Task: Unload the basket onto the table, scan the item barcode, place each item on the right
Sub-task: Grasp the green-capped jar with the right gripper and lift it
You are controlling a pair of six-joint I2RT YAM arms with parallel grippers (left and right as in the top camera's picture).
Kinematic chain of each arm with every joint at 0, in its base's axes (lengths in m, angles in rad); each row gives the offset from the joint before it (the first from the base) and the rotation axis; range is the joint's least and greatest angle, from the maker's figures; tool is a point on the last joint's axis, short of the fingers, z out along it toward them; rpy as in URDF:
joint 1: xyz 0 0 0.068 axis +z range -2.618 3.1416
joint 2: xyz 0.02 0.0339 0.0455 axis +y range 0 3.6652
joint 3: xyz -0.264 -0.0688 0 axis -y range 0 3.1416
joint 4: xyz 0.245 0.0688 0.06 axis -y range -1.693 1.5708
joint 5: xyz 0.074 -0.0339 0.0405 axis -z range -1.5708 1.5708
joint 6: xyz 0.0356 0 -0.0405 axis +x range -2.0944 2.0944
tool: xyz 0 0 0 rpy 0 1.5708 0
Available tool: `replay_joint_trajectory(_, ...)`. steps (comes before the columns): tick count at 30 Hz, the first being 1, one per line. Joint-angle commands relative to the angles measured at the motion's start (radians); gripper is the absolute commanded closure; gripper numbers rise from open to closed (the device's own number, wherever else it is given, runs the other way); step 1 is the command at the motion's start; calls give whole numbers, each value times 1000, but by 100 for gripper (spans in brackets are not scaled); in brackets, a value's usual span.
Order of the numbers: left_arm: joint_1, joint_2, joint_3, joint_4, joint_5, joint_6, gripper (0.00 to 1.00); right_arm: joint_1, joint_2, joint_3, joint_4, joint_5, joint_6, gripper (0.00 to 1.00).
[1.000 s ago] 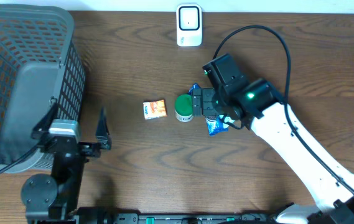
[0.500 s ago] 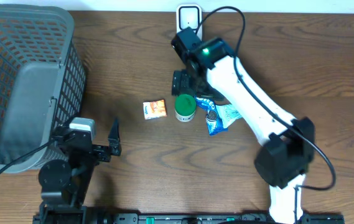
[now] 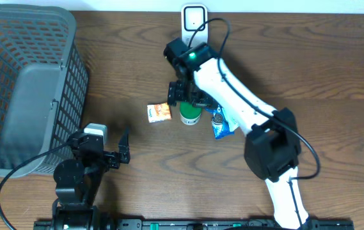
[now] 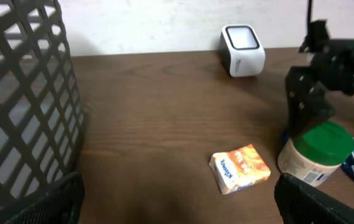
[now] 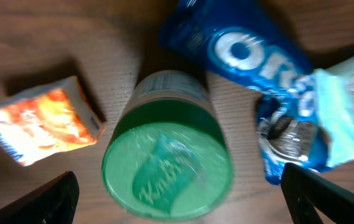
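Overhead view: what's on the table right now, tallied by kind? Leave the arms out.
Mesh basket: 1
White scanner: 1
Green-lidded jar: 1
Snack packets: 2 (orange packet, blue Oreo packet)
Total: 5
The pale wrapper beside the Oreo packet is not counted; I cannot tell if it is a separate item.

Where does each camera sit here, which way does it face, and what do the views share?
Overhead: above the table, looking straight down on basket, scanner, orange packet, green-lidded jar, blue cookie packet; both arms show, left gripper and right gripper open.
Left wrist: low beside the basket, looking across the table towards the scanner; own fingers at bottom corners.
Right wrist: above the jar, facing straight down; own fingertips at bottom corners.
Shared: jar and orange packet appear in all three.
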Motion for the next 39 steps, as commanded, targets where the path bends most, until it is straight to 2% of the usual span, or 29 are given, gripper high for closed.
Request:
replay_joint_trajectory(1, -1, -1, -12, 7, 16, -9, 2, 14, 43, 18, 5, -6, 18, 1)
replay_joint_trajectory(9, -1, -1, -17, -24, 15, -9, 2, 13, 112, 15, 20, -5, 18, 1)
replay_joint_trajectory(12, -1, -1, -17, -46, 15, -9, 2, 14, 123, 8, 58, 6, 18, 10)
replay_joint_trajectory(19, -1, -1, -17, -76, 12, -1, 2, 14, 124, -106, 167, 1, 23, 7)
replay_joint_trajectory(24, -1, -1, -17, -74, 11, -1, 2, 14, 124, -172, 202, 2, 23, 21)
replay_joint_trajectory(27, -1, -1, -17, -77, 11, -1, 2, 13, 124, -175, 199, 2, 22, 36)
replay_joint_trajectory(32, -1, -1, -17, -97, 11, -1, 2, 12, 122, -169, 189, 1, 21, 42)
replay_joint_trajectory(36, -1, -1, -17, -132, 11, -1, 2, 5, 120, -118, 113, -25, -36, 41)
replay_joint_trajectory(39, -1, -1, -17, -159, 12, -1, 2, -13, 120, -31, 0, -87, -120, 49)
